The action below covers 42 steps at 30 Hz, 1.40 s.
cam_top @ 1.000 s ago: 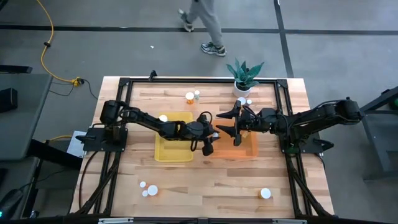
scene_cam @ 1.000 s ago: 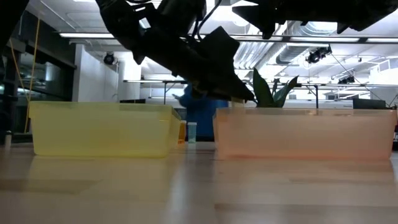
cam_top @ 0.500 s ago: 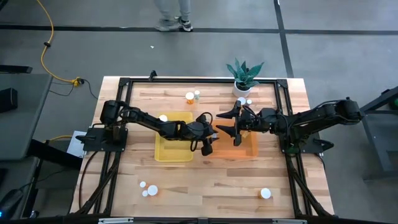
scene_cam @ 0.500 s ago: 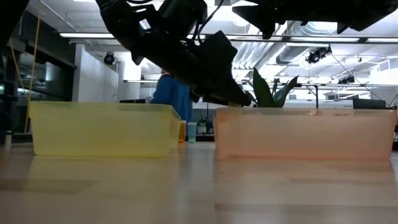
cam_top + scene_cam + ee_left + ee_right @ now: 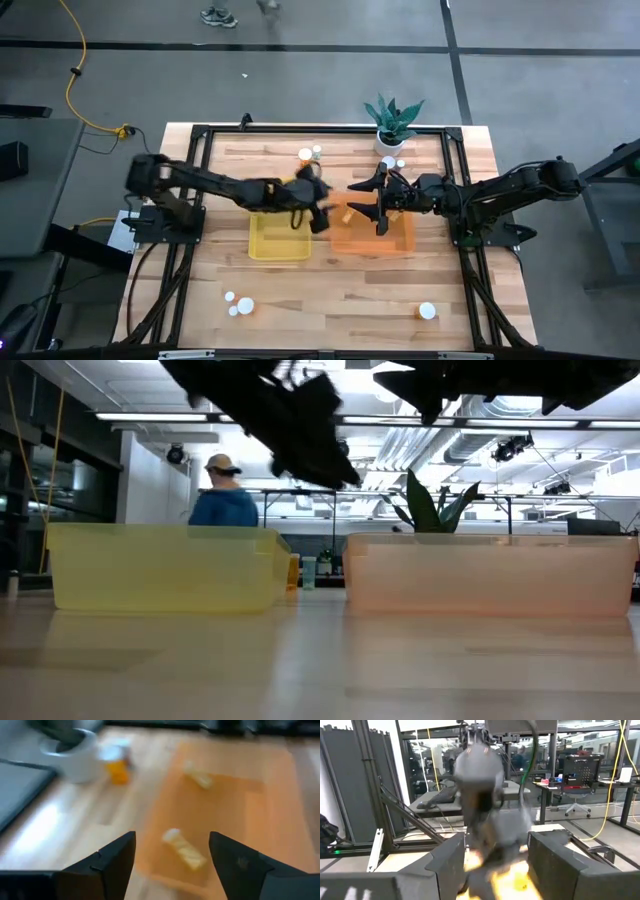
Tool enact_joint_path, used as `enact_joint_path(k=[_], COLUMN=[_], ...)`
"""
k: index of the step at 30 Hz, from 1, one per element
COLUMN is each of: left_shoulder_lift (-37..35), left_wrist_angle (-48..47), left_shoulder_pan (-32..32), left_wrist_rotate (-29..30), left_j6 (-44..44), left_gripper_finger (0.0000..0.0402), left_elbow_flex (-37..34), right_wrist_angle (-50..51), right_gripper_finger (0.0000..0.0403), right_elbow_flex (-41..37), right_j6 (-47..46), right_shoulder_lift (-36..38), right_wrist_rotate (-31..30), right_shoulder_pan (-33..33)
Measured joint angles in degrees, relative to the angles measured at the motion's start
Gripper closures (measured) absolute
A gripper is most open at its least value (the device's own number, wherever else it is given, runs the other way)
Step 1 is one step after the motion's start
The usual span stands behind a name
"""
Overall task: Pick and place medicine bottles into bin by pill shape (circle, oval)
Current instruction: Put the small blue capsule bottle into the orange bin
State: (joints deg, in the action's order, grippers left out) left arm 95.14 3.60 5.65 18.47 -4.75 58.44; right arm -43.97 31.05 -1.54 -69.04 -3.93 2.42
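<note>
Two pill bottles [image 5: 184, 850] lie in the orange bin [image 5: 372, 236] mid-surface. The left gripper [image 5: 312, 203] hovers between the bins, fingers wide, empty. The right gripper's [image 5: 366, 202] fingers stand apart over the orange bin.

I'm seeing a pale wood table [image 5: 350, 290], smooth; translucent plastic bins, yellow [image 5: 278, 243] and orange [image 5: 372, 237], showing slightly glossy.

Two dark jointed arms with black cables and blocky dark jaws.
</note>
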Motion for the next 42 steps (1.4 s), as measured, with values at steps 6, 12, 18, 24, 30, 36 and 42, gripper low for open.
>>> enact_joint_path(k=[6,12,18,24,30,36,42], left_shoulder_lift=[-18.32,-37.98,-49.71,-52.01,-51.70,-51.70,-51.70], left_wrist_angle=[15.33,35.70,39.14,38.69,38.62,38.71,38.68], left_shoulder_pan=[-1.57,-1.92,-1.92,-1.92,-1.92,-1.92,-1.92], left_wrist_rotate=[4.47,-1.21,-9.01,-10.30,-9.23,-8.96,-8.15], left_j6=[1.68,3.68,4.13,3.62,4.53,4.98,4.98], left_gripper_finger=[0.0158,0.0160,0.0160,0.0160,0.0160,0.0160,0.0160], left_elbow_flex=[-17.12,-35.33,-41.78,-42.82,-42.82,-42.82,-42.82], right_wrist_angle=[0.11,0.00,-0.53,-0.17,-0.02,0.12,1.64], right_gripper_finger=[0.0194,0.0194,0.0194,0.0194,0.0194,0.0194,0.0194], right_elbow_flex=[0.00,-0.01,-0.04,-0.04,-0.04,-0.04,-0.04], right_j6=[-0.49,-0.38,0.55,1.57,1.57,0.97,-1.04], right_shoulder_lift=[0.00,0.00,0.01,0.00,0.00,0.00,0.00], right_wrist_rotate=[0.99,0.98,0.97,0.95,0.95,0.96,-1.58], right_shoulder_pan=[0.01,0.00,-0.01,-0.15,-0.15,-0.15,-0.15])
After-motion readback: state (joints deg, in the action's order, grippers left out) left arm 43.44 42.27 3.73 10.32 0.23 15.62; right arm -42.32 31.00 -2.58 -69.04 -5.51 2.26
